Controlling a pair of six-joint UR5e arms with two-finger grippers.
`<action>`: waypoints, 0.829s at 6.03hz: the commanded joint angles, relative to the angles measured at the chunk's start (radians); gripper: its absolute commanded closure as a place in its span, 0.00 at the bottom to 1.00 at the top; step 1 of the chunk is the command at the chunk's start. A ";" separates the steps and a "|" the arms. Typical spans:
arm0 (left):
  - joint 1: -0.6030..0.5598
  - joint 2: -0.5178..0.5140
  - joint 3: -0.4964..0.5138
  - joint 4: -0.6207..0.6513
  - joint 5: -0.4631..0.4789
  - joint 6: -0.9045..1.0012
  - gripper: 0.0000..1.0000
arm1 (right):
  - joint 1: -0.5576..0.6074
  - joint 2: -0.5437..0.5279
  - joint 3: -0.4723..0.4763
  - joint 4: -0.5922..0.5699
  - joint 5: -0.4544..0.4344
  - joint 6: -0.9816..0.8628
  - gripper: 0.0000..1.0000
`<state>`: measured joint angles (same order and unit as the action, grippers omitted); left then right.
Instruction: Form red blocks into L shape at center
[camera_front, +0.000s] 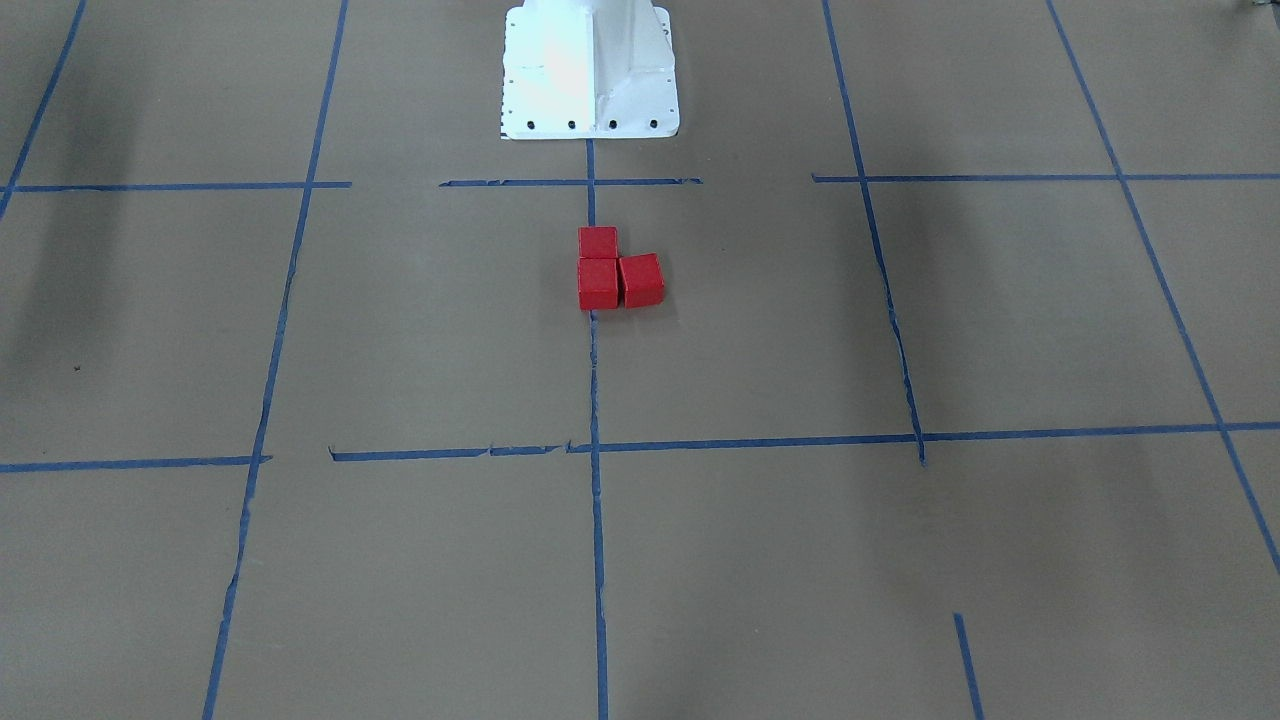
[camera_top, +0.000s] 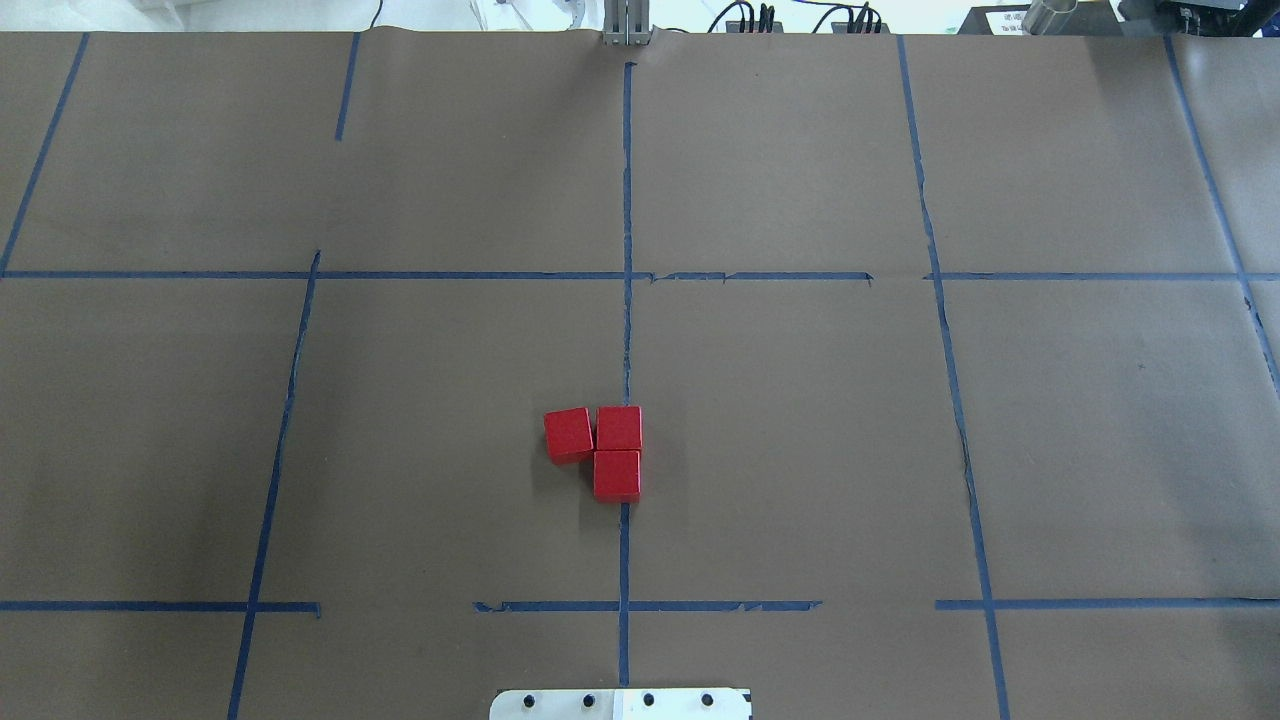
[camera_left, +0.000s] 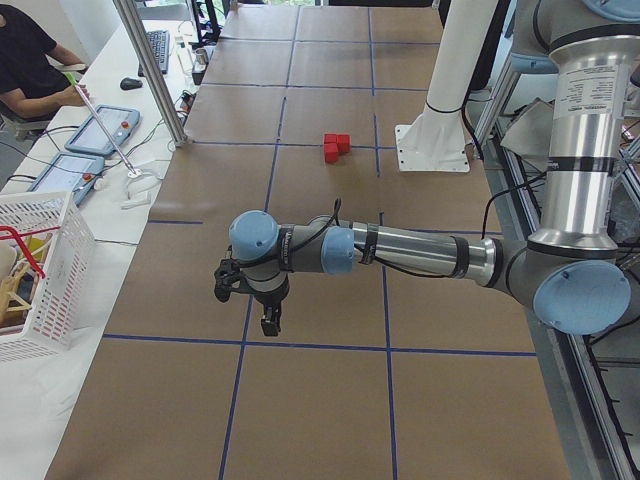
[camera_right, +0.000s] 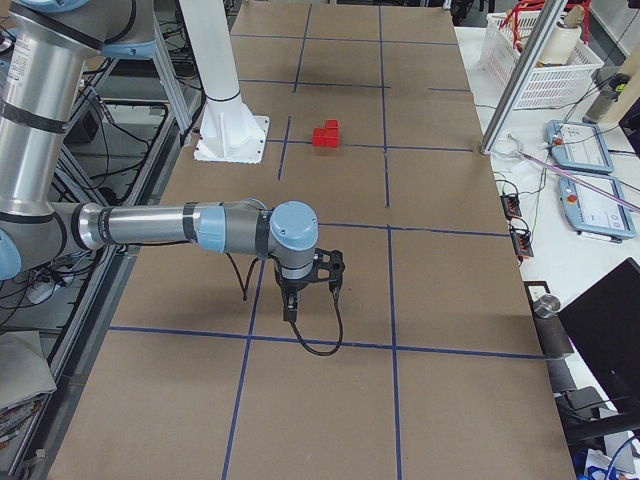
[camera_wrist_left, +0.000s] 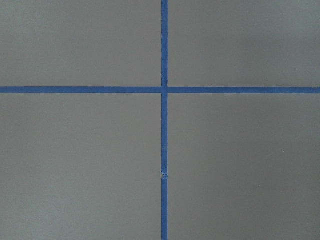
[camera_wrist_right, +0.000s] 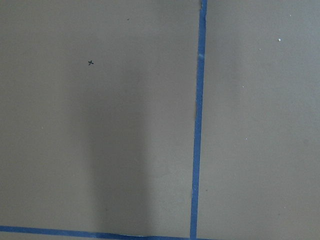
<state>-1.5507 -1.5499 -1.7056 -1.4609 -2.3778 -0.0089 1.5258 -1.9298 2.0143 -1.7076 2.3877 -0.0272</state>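
Three red blocks lie touching in an L on the brown table by the centre blue line: one (camera_front: 598, 243) nearest the robot base, one (camera_front: 598, 284) in front of it, one (camera_front: 641, 280) beside that. From overhead they are the corner block (camera_top: 619, 428), one (camera_top: 617, 475) toward the base and one (camera_top: 568, 434) to its left, slightly turned. My left gripper (camera_left: 262, 312) hangs over the table far from the blocks (camera_left: 337, 146). My right gripper (camera_right: 312, 298) hangs far from the blocks (camera_right: 326, 135) too. I cannot tell whether either is open or shut. Both wrist views show only paper and tape.
The white robot pedestal (camera_front: 590, 70) stands just behind the blocks. A metal post (camera_left: 150, 70) and a white basket (camera_left: 40, 260) stand at the table's far side. An operator (camera_left: 30, 60) sits beyond with control tablets (camera_left: 95, 130). Blue tape lines grid the table.
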 joint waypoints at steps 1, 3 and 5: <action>0.001 0.005 -0.009 -0.001 0.000 0.000 0.00 | -0.001 0.002 0.003 0.002 0.005 0.000 0.00; 0.001 0.005 -0.011 -0.001 -0.001 0.000 0.00 | 0.001 0.000 0.006 0.002 0.008 0.000 0.00; 0.001 0.005 -0.011 -0.001 -0.006 0.000 0.00 | 0.001 -0.002 0.015 0.000 0.010 0.000 0.00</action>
<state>-1.5493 -1.5447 -1.7164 -1.4620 -2.3813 -0.0092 1.5262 -1.9308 2.0273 -1.7069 2.3971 -0.0276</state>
